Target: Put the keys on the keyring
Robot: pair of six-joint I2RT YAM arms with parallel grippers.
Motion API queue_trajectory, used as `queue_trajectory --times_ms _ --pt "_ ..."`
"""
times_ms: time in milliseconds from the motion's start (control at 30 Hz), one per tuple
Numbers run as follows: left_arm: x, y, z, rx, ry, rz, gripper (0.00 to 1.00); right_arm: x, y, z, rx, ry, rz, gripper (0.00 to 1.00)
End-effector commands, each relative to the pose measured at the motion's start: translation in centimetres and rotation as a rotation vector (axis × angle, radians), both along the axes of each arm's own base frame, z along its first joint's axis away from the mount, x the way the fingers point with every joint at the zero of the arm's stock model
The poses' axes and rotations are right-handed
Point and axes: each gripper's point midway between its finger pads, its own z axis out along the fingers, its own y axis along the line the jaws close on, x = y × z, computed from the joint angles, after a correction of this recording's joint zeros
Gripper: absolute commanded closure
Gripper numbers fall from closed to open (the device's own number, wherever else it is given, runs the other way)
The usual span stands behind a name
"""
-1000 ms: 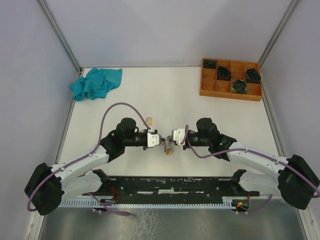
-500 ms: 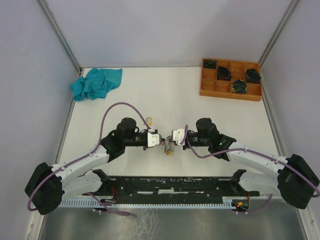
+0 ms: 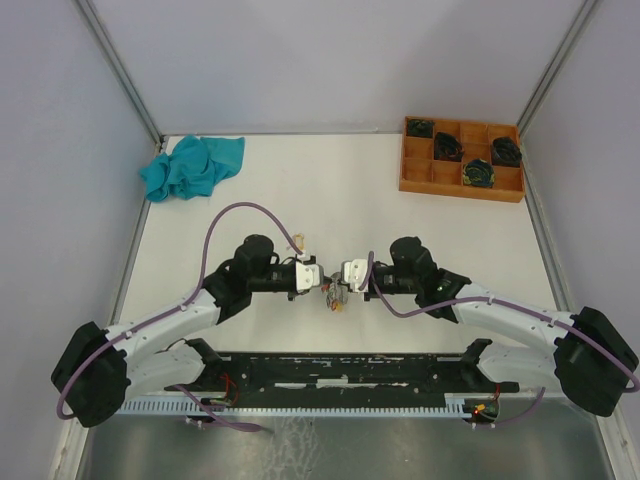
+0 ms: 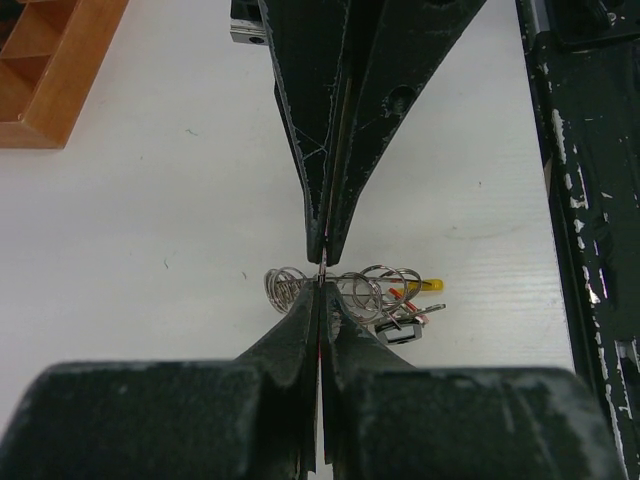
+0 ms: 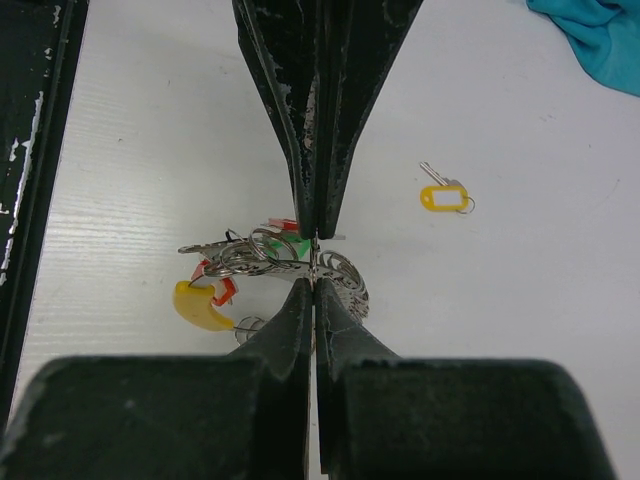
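Note:
The keyring (image 3: 333,298) is a bunch of silvery wire loops between the two grippers at the table's middle front. My left gripper (image 4: 320,280) is shut on a thin wire of the keyring (image 4: 285,285). My right gripper (image 5: 313,282) is shut on the keyring (image 5: 345,280) from the opposite side, tip to tip with the left. A long yellow tag (image 5: 195,305), a dark tag (image 4: 400,330), a red tag (image 5: 220,290) and a green tag (image 5: 292,246) hang in the bunch. A key with a pale yellow tag (image 5: 445,197) lies alone on the table beyond.
A wooden compartment tray (image 3: 462,187) with black round coils (image 3: 478,173) stands at the back right. A teal cloth (image 3: 190,167) lies at the back left. The black base rail (image 3: 340,370) runs along the near edge.
Both grippers and the keyring bunch have stayed in place. Both grips stay shut.

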Motion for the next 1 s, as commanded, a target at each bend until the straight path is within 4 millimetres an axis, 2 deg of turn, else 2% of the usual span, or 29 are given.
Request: queue_trajectory --times_ms 0,567,967 --pt "0.4 -1.3 3.5 -0.096 -0.041 -0.029 0.97 -0.1 1.4 2.7 0.077 -0.059 0.036 0.99" --pt "1.5 -1.0 4.0 -0.116 0.072 0.014 0.97 -0.5 1.3 3.1 0.088 -0.095 0.048 0.99" --pt "0.7 -1.2 4.0 -0.128 0.241 -0.072 0.97 -0.7 1.0 3.7 0.11 -0.123 0.051 0.99"
